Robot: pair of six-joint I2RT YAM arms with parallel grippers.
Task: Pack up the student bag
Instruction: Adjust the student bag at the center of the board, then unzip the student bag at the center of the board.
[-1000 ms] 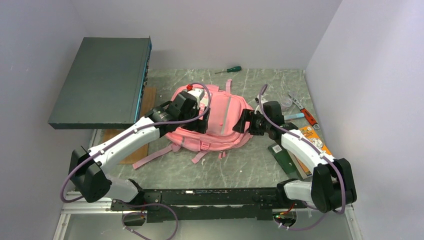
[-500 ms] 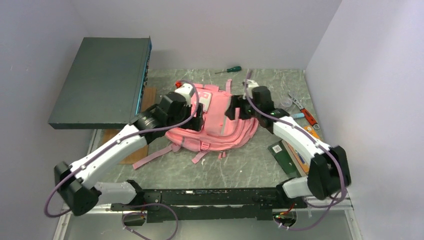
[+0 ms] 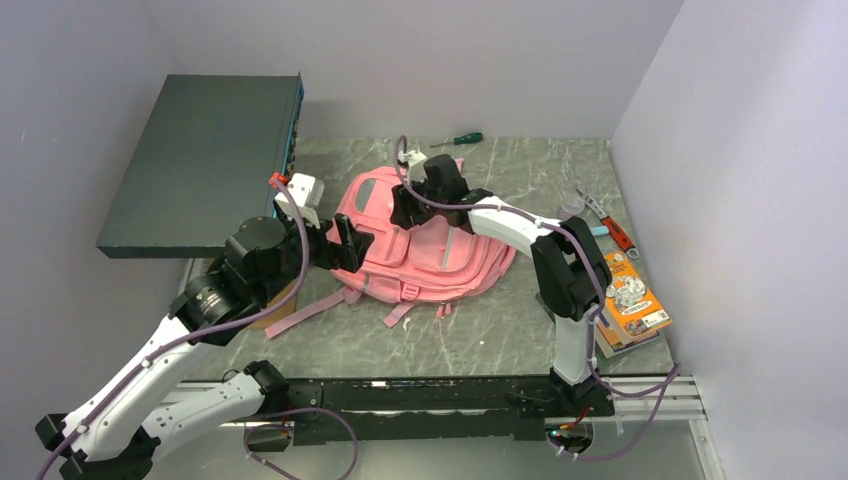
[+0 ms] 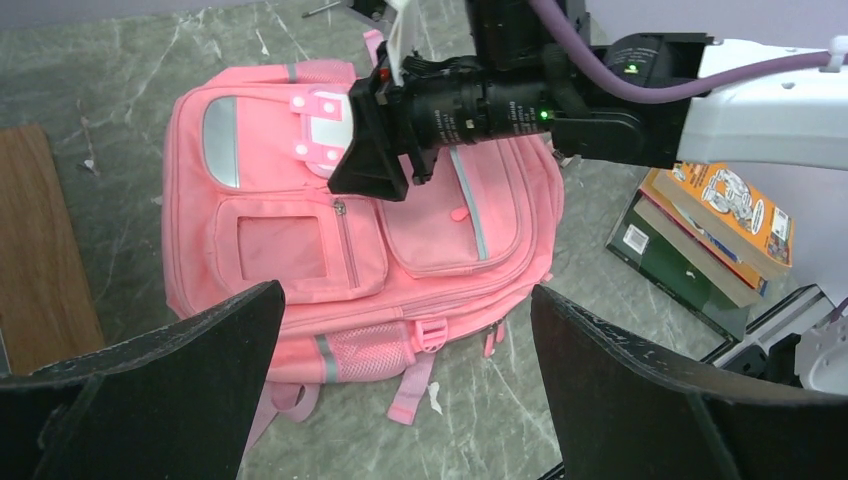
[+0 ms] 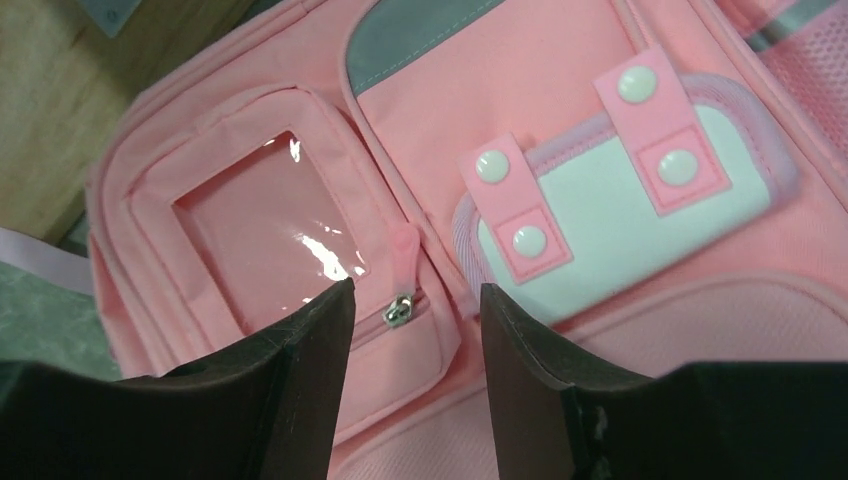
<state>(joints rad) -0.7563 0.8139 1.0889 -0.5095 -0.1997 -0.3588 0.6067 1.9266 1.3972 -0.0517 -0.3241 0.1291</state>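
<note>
Find the student bag (image 3: pixel 430 250) lying flat, front up, in the middle of the surface (image 3: pixel 480 330), with zips seemingly shut and books (image 3: pixel 625 305) stacked off to its right. Looks like an opening step: taking the small zip pull (image 5: pixel 399 313) on the windowed front pocket (image 5: pixel 265 215), beside the white label patch (image 5: pixel 620 225). Hold the right jaws, partly apart and straddling that pull without gripping it, centred on the tab; lower enough to take it deep between the pads, close firmly, then draw along the zip line rather than upward to avoid bunching the soft fabric. Bring the left jaws, spread wide and hovering at the bag's left edge, down to pin the bag against the drag
</note>
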